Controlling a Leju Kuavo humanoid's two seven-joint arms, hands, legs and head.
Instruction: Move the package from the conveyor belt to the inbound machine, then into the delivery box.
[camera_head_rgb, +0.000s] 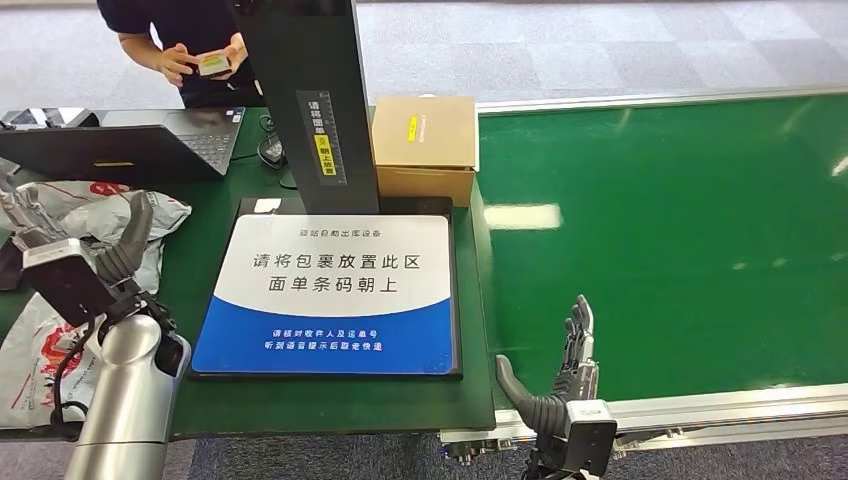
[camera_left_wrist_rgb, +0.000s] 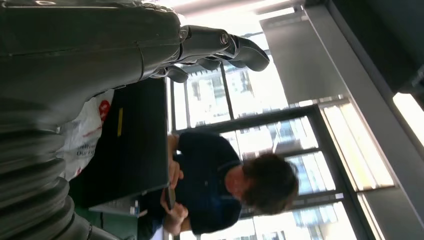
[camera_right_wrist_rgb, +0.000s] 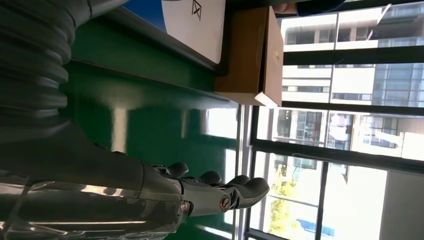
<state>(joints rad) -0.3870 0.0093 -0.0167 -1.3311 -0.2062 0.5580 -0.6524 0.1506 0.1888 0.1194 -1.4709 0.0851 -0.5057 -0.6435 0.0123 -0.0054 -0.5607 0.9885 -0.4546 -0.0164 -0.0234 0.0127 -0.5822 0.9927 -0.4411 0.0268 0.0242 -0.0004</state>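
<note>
The green conveyor belt (camera_head_rgb: 680, 240) runs wide and bare of packages from where I stand. At its left edge lies the inbound machine's scan pad (camera_head_rgb: 335, 290), with a cardboard box (camera_head_rgb: 424, 148) at the pad's one o'clock. White poly-bag packages (camera_head_rgb: 70, 215) lie heaped at the pad's nine o'clock. The left hand (camera_head_rgb: 110, 262) hovers over that heap, fingers apart, holding nothing. The right hand (camera_head_rgb: 560, 385) waits at the belt's near edge, also open and empty. I judge the right hand nearer to any parcel arriving.
</note>
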